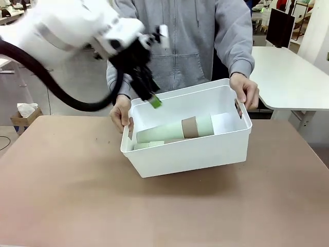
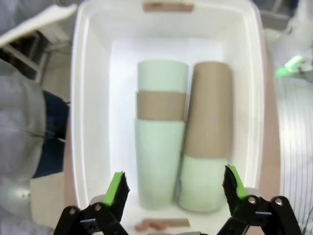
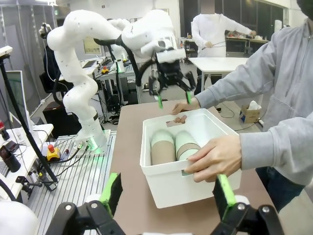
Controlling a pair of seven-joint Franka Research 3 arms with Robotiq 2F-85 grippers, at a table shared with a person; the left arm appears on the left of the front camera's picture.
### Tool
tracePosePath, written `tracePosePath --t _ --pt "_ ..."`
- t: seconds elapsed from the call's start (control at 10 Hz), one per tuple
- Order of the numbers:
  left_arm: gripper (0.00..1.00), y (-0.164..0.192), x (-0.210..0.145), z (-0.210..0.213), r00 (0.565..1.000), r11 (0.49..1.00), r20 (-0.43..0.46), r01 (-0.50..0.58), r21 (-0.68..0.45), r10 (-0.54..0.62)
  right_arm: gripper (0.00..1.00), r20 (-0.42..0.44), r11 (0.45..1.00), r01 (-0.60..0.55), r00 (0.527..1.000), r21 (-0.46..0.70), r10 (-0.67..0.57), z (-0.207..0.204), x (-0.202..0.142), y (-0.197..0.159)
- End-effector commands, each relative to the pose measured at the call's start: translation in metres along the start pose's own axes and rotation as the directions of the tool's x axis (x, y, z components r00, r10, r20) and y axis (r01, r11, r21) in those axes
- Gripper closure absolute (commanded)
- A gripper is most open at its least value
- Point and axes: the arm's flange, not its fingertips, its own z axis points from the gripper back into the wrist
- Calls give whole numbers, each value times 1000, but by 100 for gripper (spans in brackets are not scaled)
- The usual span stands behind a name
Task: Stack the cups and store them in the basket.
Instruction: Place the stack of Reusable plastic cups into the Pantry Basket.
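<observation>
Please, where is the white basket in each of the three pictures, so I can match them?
Front view: the basket sits at centre, tilted, with the person's hands at both ends.
Left wrist view: the basket takes up most of the picture, seen from above, beyond the open left end effector.
Right wrist view: the basket is at lower centre, beyond the open right end effector.
Shared landmark: the stacked cups lying inside it.

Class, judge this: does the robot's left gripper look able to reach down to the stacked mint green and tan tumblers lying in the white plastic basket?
Probably yes. The left gripper hangs open above the basket, nothing between it and the tumblers; the person's hands hold the ends.
</observation>
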Motion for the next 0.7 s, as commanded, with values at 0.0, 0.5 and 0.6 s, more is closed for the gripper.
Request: tracePosePath --t 0.0,0.5,0.6 --pt "0 -9 -49 61 999 999 41 -8 -50 10 0 13 1000 1 1000 2 -1 1 3 0" --pt "0 -32 -183 177 995 996 60 -77 -36 79 0 13 1000 1 1000 2 -1 1 3 0" --pt "0 -38 -200 185 993 996 88 -77 -40 80 0 13 1000 1 1000 2 -1 1 3 0"
